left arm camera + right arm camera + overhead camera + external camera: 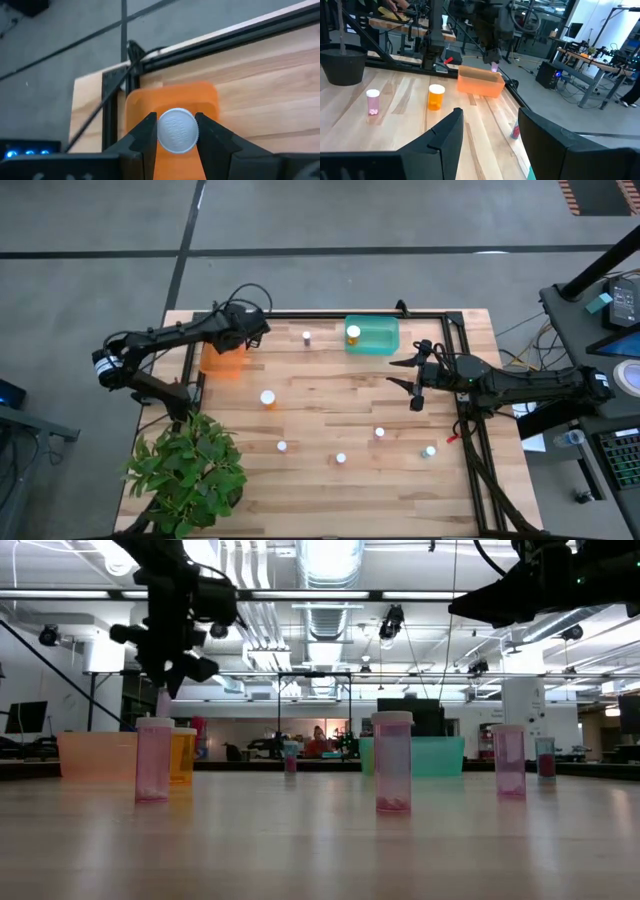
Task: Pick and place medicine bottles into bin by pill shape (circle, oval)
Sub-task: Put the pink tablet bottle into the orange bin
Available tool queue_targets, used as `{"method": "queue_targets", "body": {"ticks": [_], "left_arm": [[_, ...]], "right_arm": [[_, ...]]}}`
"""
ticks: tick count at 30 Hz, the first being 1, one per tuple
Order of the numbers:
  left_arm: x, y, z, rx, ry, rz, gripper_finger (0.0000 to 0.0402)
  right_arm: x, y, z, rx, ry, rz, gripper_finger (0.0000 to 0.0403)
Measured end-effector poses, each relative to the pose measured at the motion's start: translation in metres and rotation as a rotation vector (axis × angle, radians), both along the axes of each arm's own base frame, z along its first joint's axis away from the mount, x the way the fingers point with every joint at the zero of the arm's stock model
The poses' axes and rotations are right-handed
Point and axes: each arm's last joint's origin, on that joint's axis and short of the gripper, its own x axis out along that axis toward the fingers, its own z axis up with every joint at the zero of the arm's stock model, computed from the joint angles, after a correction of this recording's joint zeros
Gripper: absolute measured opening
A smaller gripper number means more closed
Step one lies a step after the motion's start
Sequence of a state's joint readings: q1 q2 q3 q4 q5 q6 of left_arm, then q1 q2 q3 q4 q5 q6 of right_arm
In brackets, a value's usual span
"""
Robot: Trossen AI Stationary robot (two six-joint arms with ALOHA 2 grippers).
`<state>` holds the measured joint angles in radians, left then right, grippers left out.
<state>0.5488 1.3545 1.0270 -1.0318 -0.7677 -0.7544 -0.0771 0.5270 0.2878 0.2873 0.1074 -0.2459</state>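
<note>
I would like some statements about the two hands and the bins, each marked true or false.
1. The left hand holds a white-capped bottle above the orange bin. True.
2. The right hand holds a bottle. False: it is open and empty.
3. A bottle with an orange body stands in the green bin. True.
4. Both bins sit beside the plant. False: they are at the table's far edge.
</note>
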Motion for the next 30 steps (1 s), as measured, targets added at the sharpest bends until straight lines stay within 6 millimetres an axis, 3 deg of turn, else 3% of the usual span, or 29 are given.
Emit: {"method": "queue_targets", "body": {"ticks": [16, 30], "left_arm": [[-0.021, -0.009, -0.043, 0.006, -0.069, 0.210, 0.0096], [-0.030, 0.003, -0.064, 0.048, -0.150, 0.285, 0.0096]], "right_arm": [[0.000, 0.000, 0.000, -0.011, 0.000, 0.001, 0.0178], [0.000, 0.000, 0.001, -0.019, -0.004, 0.001, 0.0178]]}}
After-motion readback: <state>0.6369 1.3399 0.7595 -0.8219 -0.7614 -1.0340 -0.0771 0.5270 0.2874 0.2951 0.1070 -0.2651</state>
